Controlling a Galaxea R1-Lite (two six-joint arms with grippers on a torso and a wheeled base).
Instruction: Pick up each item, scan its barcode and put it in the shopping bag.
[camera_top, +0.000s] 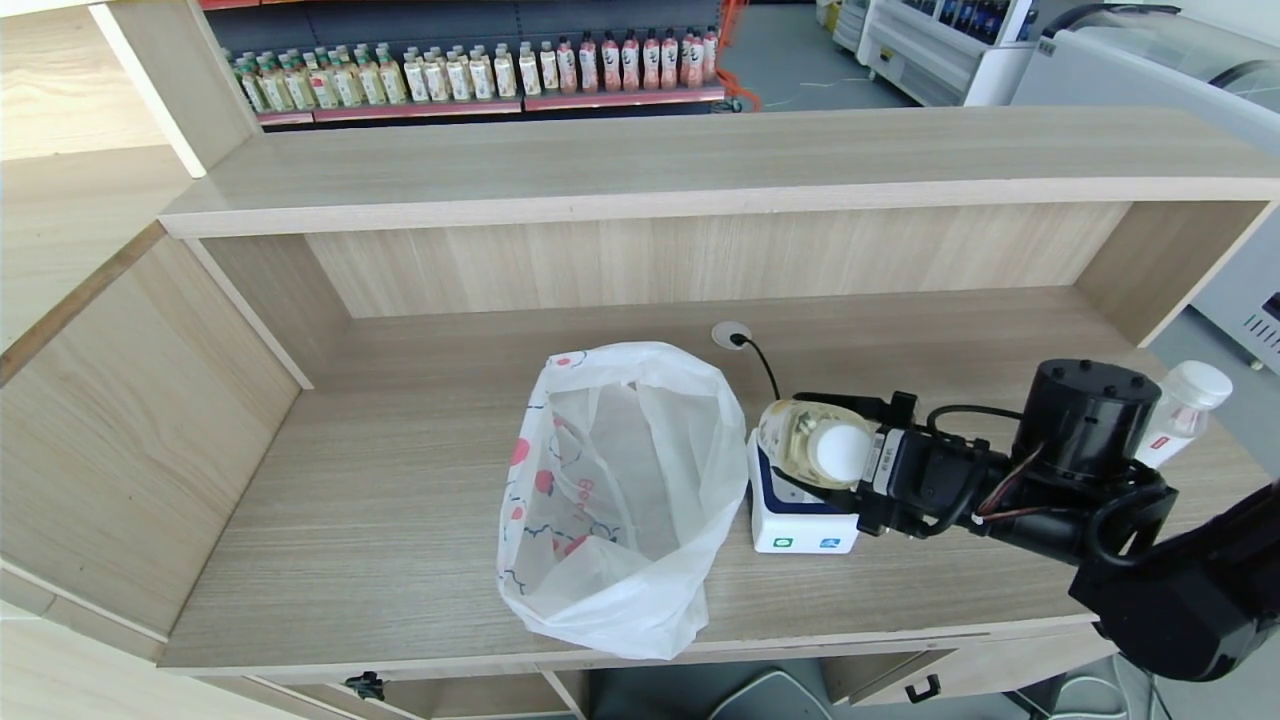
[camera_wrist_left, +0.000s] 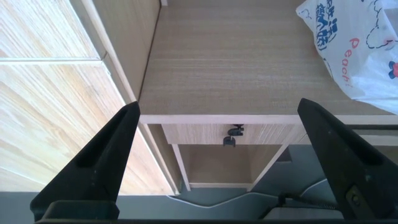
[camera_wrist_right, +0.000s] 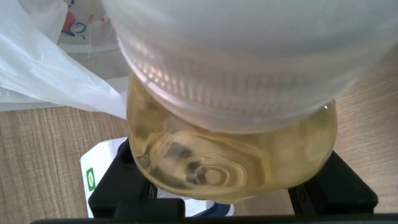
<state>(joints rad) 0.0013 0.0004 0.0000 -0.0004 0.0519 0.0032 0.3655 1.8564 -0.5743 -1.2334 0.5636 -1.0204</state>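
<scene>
My right gripper (camera_top: 815, 440) is shut on a clear bottle (camera_top: 812, 443) of yellowish drink with a white cap, held roughly upright just over the white and blue barcode scanner (camera_top: 800, 520) on the counter. The right wrist view looks along the bottle (camera_wrist_right: 230, 149) from its cap end, with the scanner (camera_wrist_right: 99, 177) under it. The white shopping bag (camera_top: 625, 490) stands open directly to the scanner's left. My left gripper (camera_wrist_left: 217, 162) hangs open and holds nothing, out past the counter's front edge, with a corner of the bag (camera_wrist_left: 354, 43) in its view.
A second bottle (camera_top: 1180, 410) with a white cap stands at the counter's right end behind my right arm. A black cable (camera_top: 762, 362) runs from a port in the counter to the scanner. Raised wooden walls enclose the counter at the back and both sides.
</scene>
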